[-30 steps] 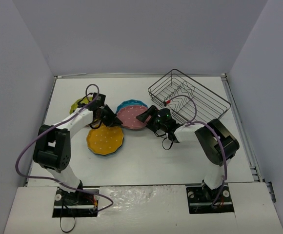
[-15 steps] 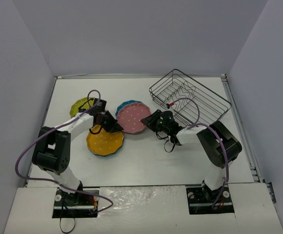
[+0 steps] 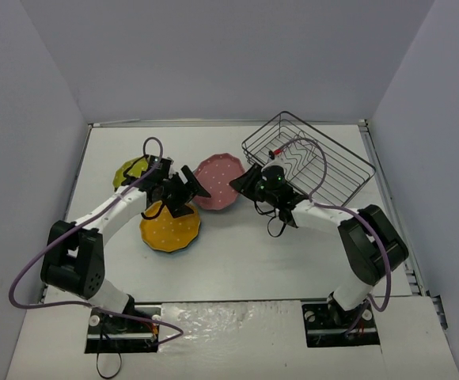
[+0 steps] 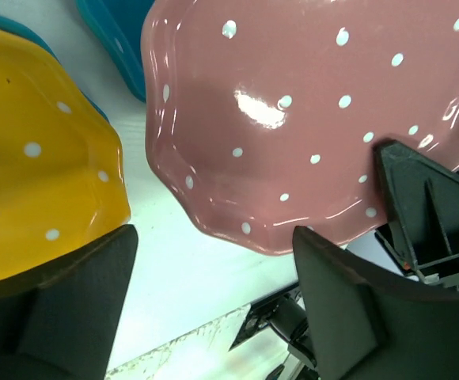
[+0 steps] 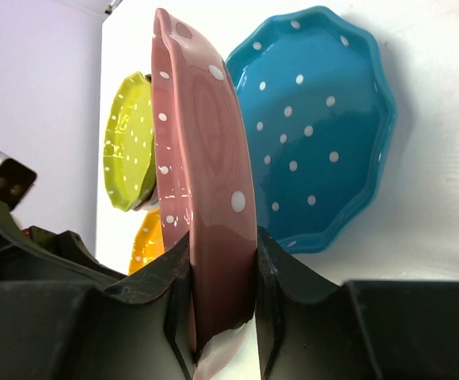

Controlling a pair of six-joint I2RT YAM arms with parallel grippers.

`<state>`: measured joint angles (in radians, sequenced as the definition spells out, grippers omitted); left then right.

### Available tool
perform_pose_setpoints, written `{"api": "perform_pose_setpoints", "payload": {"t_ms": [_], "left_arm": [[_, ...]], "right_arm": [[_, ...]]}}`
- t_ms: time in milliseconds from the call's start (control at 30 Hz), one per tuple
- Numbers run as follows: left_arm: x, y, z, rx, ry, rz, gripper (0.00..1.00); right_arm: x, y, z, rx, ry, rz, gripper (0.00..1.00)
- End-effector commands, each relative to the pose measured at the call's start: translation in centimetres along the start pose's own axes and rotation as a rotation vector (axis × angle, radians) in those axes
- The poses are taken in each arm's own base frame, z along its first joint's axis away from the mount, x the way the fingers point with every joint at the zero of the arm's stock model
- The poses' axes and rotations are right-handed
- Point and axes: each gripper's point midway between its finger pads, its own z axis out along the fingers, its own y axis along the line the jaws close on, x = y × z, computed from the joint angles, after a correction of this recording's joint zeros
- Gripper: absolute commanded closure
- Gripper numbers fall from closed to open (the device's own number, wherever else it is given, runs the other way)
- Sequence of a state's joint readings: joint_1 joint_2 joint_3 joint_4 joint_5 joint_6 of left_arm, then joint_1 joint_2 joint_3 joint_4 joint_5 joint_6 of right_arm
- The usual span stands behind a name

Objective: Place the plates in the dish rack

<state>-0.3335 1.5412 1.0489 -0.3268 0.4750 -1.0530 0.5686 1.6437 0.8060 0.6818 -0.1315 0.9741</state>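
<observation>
The orange plate (image 3: 170,228) lies flat nearest the bases. Beyond it, the left gripper (image 3: 188,188) is spread, holding nothing. The right gripper (image 3: 241,184) pinches the rim of the pink plate (image 3: 218,178), tilted up over the teal plate (image 5: 316,127). The dish rack (image 3: 336,170) sits farthest right.

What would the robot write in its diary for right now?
right claw: shut on pink plate | pink plate: up off table, not yet in rack | left claw: open, near pink plate
</observation>
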Motion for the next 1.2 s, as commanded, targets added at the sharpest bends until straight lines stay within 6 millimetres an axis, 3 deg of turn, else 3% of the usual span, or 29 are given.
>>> {"api": "perform_pose_setpoints", "payload": {"t_ms": [0, 33, 100, 267, 367, 500, 600, 800, 967, 1167], "left_arm": [[-0.8, -3.2, -2.8, 0.084, -0.060, 0.103, 0.21], [-1.1, -3.6, -3.4, 0.083, -0.079, 0.132, 0.12], [-1.5, -3.8, -5.1, 0.056, -0.122, 0.179, 0.05], [-3.3, -4.1, -8.6, -0.005, -0.260, 0.285, 0.03], [-4.6, -3.3, -11.7, -0.085, -0.359, 0.406, 0.03], [-5.5, -1.5, -13.6, -0.176, -0.410, 0.477, 0.03], [-5.8, 0.0, -14.8, -0.235, -0.442, 0.540, 0.03], [-5.8, 2.6, -16.2, -0.316, -0.485, 0.628, 0.03], [-5.8, 4.3, -17.3, -0.361, -0.543, 0.645, 0.03], [-5.6, 6.5, -16.7, -0.405, -0.554, 0.628, 0.03]], "right_arm": [[-7.1, 11.3, -3.3, -0.296, -0.191, -0.131, 1.00], [-7.3, 12.0, -3.6, -0.304, -0.189, -0.176, 1.00], [-7.9, 12.8, -4.1, -0.294, -0.185, -0.256, 1.00], [-9.8, 14.5, -5.2, -0.250, -0.189, -0.428, 1.00], [-13.8, 15.7, -7.1, -0.192, -0.243, -0.578, 1.00], [-18.5, 15.8, -9.1, -0.187, -0.301, -0.668, 1.00], [-23.2, 15.6, -11.2, -0.150, -0.396, -0.764, 1.00], [-31.5, 11.5, -13.9, -0.013, -0.498, -0.996, 1.00], [-37.2, 7.4, -15.0, 0.110, -0.532, -1.177, 1.00], [-41.4, 4.0, -14.6, 0.176, -0.525, -1.273, 1.00]]}}
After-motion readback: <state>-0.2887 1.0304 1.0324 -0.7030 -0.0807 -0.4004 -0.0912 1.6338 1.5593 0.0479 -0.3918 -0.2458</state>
